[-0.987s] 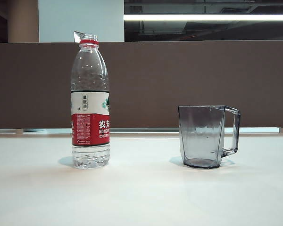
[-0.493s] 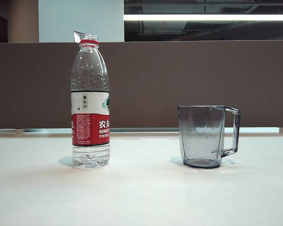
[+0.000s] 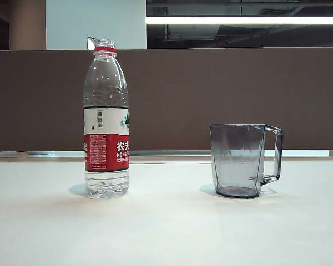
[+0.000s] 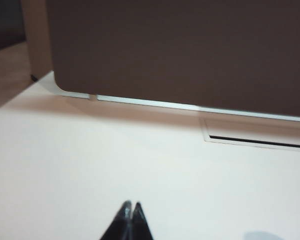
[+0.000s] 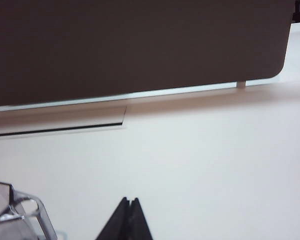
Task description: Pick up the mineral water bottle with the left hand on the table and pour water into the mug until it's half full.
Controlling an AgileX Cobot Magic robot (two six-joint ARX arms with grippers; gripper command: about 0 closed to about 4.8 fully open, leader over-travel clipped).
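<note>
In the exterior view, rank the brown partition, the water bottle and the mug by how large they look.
1. Brown partition: spans the full width behind the table.
2. Mineral water bottle: about twice the mug's height.
3. Mug: smallest.

Bottle and mug stand at similar depth; the partition stands farther back.

bare table [image 3: 166, 233] between mineral water bottle [image 3: 106, 119] and mug [image 3: 240, 160], brown partition [image 3: 211, 94] behind

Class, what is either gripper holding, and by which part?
Nothing: left gripper and right gripper are shut on air; bottle and mug stand untouched.
</note>
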